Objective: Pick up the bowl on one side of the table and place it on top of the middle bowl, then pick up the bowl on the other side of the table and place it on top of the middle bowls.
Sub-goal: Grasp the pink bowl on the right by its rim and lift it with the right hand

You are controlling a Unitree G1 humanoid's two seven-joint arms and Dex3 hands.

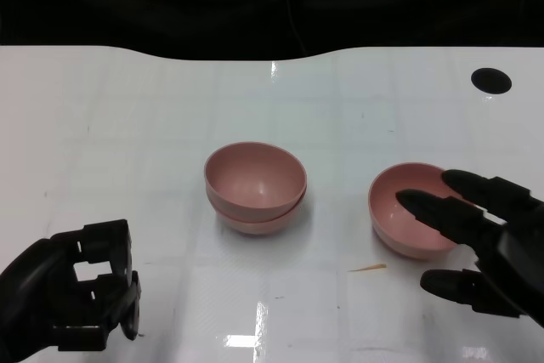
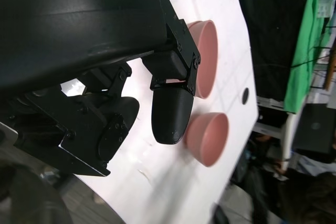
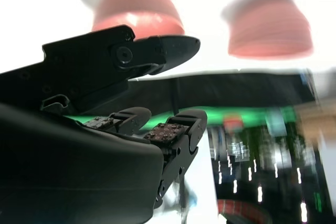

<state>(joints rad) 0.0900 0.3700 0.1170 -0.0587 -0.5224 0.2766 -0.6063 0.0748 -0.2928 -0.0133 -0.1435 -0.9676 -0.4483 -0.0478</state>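
The right hand (image 1: 480,240), fingers spread wide and empty, is seen reaching over the near rim of the right bowl (image 1: 408,210), which lies at its ten o'clock. The stacked middle bowls (image 1: 255,186) sit at nine o'clock, with bare bench (image 1: 127,125) between. The left hand (image 1: 72,299) is curled, empty, farther away.

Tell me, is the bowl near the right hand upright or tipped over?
Upright. The right-side bowl rests on the table, its hollow facing up and empty.

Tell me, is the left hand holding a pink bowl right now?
No, the left hand rests curled and holding nothing at the table's near edge, apart from the stacked pink bowls in the middle.
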